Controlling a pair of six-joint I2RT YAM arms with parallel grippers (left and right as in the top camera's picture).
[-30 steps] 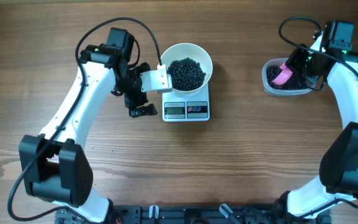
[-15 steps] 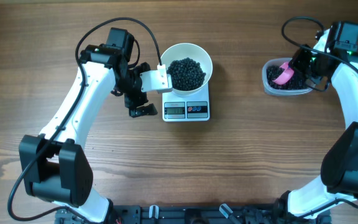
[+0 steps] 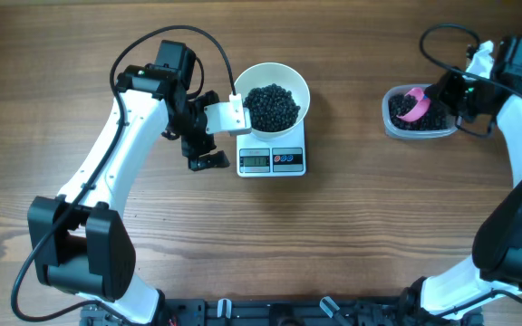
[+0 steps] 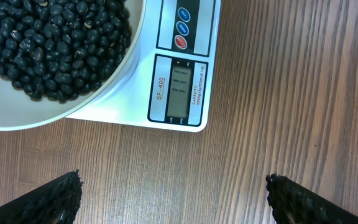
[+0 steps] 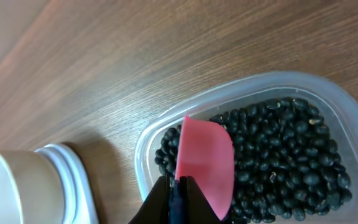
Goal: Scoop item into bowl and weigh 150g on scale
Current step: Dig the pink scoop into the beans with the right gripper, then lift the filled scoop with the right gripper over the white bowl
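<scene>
Gripping pink scoop by handle, right gripper clamped shut; blade ahead of jaws, over beans in clear tub, likely poised for another scoop. Left gripper spread wide, empty; bowl on scale just ahead, display facing wrist, probably for reading weight.

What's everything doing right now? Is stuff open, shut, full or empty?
scale: carrying the bowl, display unreadable.
bowl: on the scale, holding beans.
tub: lidless, holding beans.
pink scoop: held over the tub.
left gripper: open, empty, beside the scale.
right gripper: shut on the pink scoop.
</scene>
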